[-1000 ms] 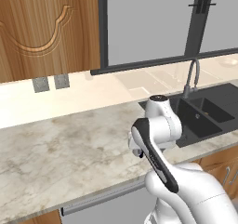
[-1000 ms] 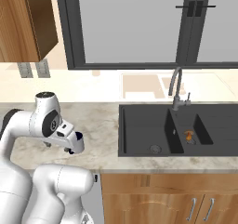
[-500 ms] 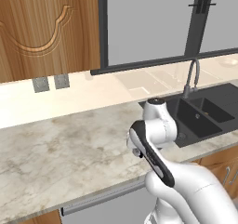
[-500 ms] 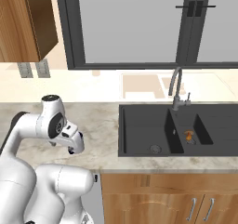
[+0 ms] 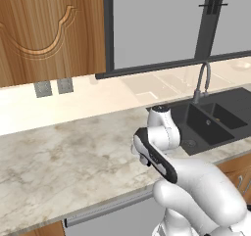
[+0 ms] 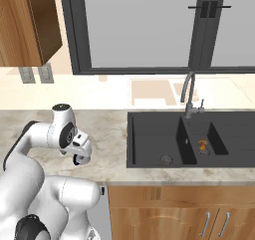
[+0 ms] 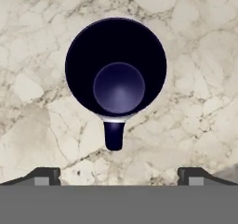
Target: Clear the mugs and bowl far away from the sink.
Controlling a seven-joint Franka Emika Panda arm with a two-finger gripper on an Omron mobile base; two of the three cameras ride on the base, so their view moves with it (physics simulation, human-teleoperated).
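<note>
Claw [image 7: 118, 174] wide open, nothing held, hanging near dark navy mug [image 7: 116, 67]. Mug upright on marble counter [image 7: 195, 93], handle twd the fingertips [image 7: 45, 174]. Black sink [image 6: 191, 139] well apart to the right.

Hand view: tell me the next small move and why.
Probably move the hand forward over the dark navy mug, then lower it. The mug stands upright on the marble counter, ahead of the fingertips, which stand wide apart, holding nothing. A slight shift toward its rim may help.
</note>
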